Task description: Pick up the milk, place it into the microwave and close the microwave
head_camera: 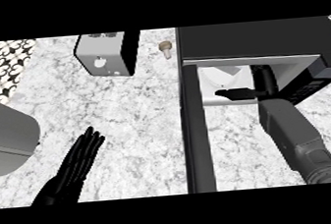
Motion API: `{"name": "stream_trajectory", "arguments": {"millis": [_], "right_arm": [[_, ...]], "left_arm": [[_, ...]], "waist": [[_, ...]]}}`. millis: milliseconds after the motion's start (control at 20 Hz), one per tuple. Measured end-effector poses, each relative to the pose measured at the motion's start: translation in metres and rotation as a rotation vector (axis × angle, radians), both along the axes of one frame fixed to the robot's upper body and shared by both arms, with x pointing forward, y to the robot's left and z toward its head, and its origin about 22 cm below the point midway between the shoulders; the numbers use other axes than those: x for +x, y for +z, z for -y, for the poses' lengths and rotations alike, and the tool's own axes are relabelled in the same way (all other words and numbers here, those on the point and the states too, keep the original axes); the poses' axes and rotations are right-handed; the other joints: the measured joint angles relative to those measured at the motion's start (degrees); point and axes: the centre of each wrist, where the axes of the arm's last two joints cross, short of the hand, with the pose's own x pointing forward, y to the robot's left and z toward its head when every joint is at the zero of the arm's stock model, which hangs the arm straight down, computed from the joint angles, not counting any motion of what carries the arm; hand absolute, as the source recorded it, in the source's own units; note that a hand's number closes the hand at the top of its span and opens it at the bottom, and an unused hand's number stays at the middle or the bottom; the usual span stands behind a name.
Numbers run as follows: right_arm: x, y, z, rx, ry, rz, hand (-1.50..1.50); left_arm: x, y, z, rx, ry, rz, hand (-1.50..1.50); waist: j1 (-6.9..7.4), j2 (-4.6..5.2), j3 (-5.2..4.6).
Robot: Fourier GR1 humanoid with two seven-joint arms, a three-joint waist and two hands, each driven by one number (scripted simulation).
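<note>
Odds and ends on the marble bench

We see a toaster at the back, a mushroom just beside it, and a rounded grey object at the left edge.

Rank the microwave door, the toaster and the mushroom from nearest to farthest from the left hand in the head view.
From the left hand, resting at lower left:
1. Microwave door, open, to its right.
2. Toaster, beyond it at the back.
3. Mushroom, back, right of the toaster.

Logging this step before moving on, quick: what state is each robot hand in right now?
Left robot hand: open, fingers straight, holding nothing, above the counter.
Right robot hand: inside the microwave; whether it is open or shut cannot be told.
</note>
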Motion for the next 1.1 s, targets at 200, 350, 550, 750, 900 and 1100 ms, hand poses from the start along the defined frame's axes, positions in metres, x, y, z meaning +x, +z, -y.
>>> {"name": "stream_trajectory", "arguments": {"millis": [200,350,550,750,900,1100], "right_arm": [[-0.020,-0.024,-0.005,0.048,0.031,0.003,-1.50],[-0.028,-0.034,-0.006,0.068,0.052,0.009,-1.50],[-0.047,-0.049,-0.001,0.073,0.080,0.014,-1.50],[-0.071,-0.062,0.013,0.075,0.096,0.015,-1.50],[-0.089,-0.067,0.025,0.069,0.101,0.009,-1.50],[-0.112,-0.070,0.035,0.061,0.101,0.010,-1.50]], "left_arm": [[0.003,-0.009,0.009,0.038,-0.078,-0.017,1.50],[0.013,-0.014,0.017,0.074,-0.143,-0.023,1.50],[0.022,-0.021,0.030,0.119,-0.189,-0.026,1.50],[0.029,-0.029,0.039,0.139,-0.214,-0.051,1.50],[0.039,-0.029,0.050,0.199,-0.224,-0.052,1.50],[0.044,-0.044,0.074,0.264,-0.316,-0.077,1.50]], "waist": [[-1.03,-0.51,-0.10],[-1.54,-0.75,-0.06],[-2.46,-1.17,-0.07],[-3.23,-1.33,-0.05],[-3.95,-1.41,-0.09],[-4.80,-1.35,-0.14]]}}
